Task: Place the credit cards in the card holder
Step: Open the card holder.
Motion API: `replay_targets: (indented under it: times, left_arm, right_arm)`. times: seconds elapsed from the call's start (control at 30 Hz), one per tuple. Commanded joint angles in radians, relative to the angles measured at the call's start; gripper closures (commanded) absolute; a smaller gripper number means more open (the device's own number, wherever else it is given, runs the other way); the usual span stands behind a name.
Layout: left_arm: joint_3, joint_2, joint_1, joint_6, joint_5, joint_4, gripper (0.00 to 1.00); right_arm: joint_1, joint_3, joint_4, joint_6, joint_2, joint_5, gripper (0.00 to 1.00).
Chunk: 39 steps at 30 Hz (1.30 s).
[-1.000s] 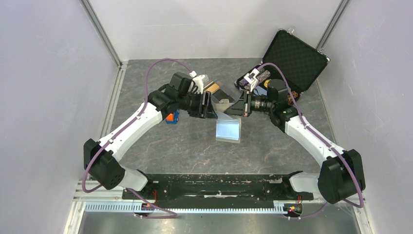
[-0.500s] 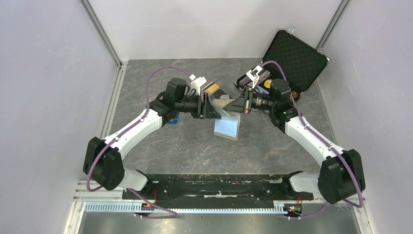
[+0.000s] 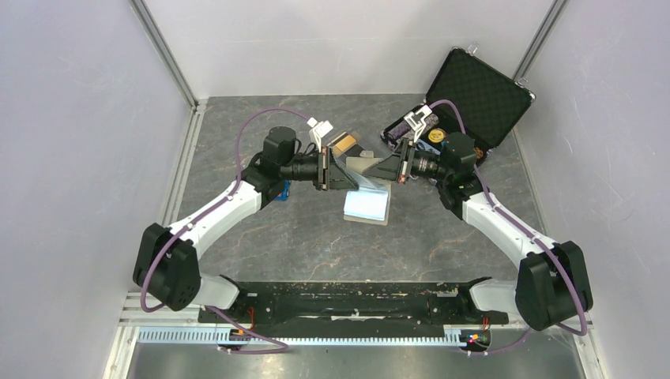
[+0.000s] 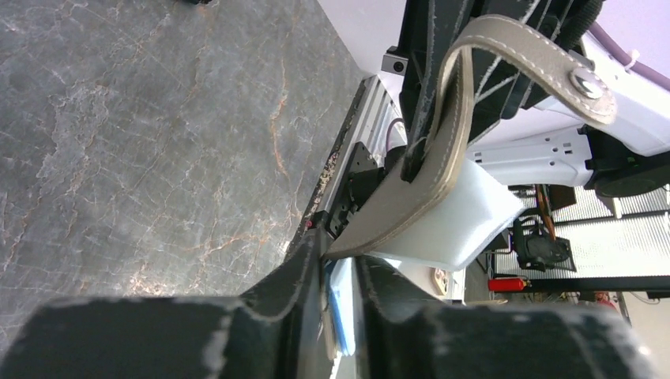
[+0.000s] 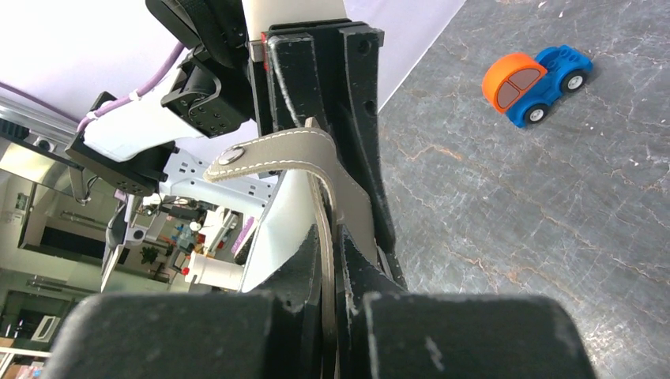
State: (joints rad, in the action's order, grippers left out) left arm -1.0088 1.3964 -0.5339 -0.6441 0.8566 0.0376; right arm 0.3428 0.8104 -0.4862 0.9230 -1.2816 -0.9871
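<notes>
Both arms meet over the table (image 3: 261, 237) with the holder (image 3: 368, 205) strung between them. Its pale blue inside hangs open toward the near edge, and I can't tell whether the lower panel touches the table. The right gripper (image 5: 336, 253) is pressed together on the grey leather just below the snap strap (image 5: 272, 154). The left gripper (image 4: 338, 264) has its fingers close on the opposite edge, with leather and a sliver of blue caught between them, so it looks like a pinch (how firm, I couldn't say). Neither gripper has a card. The orange-tan card (image 3: 344, 143) lies on the table just behind the two grippers, and I can't make out the black ones for sure.

My worry is that both grippers are busy. To fetch a card one must let go, and the soft holder may then flop shut or swing from a single pinch. If the arms pull apart too hard, the thin edge could slip from the left fingers. The card also lies on the table behind the grippers, so a low move could nudge it toward the briefcase (image 3: 478, 95).
</notes>
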Motion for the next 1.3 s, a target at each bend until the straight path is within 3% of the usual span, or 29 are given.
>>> replay_targets:
  times: [0.0, 0.07, 0.2, 0.23, 0.37, 0.5, 0.63, 0.83, 1.13, 1.27]
  left_arm:
    - [-0.001, -0.042, 0.000, -0.061, 0.046, 0.123, 0.86]
    - [0.002, -0.050, 0.002, -0.068, 0.037, 0.126, 0.96]
    - [0.006, -0.065, 0.011, -0.099, 0.024, 0.140, 0.98]
    - [0.006, -0.066, 0.013, -0.105, 0.022, 0.140, 0.98]
    - [0.004, -0.071, 0.023, -0.117, 0.009, 0.104, 0.98]
    - [-0.014, -0.075, 0.031, -0.077, -0.018, -0.042, 0.98]
    - [-0.039, -0.080, 0.042, -0.025, -0.038, -0.200, 0.98]
    - [-0.077, -0.059, 0.051, -0.012, -0.031, -0.350, 0.98]
    - [-0.137, 0.001, 0.051, 0.003, -0.036, -0.496, 0.98]
    - [-0.137, 0.009, 0.051, 0.004, -0.033, -0.518, 0.98]
  right_arm:
    - [0.010, -0.007, -0.052, 0.016, 0.022, -0.019, 1.00]
    - [0.010, -0.008, -0.052, 0.018, 0.022, -0.015, 1.00]
    - [0.010, -0.011, -0.036, 0.002, 0.022, -0.004, 0.92]
    - [0.010, -0.011, -0.029, -0.006, 0.023, -0.002, 0.87]
    - [0.010, 0.002, 0.044, -0.072, 0.030, 0.020, 0.46]
    - [0.005, 0.024, 0.117, -0.150, 0.037, 0.030, 0.25]
    - [-0.004, 0.042, 0.166, -0.213, 0.057, 0.025, 0.14]
    - [0.003, 0.049, 0.196, -0.270, 0.053, -0.028, 0.11]
    - [0.140, 0.185, 0.607, -0.602, -0.009, 0.120, 0.13]
    - [0.177, 0.226, 0.713, -0.693, -0.027, 0.208, 0.19]
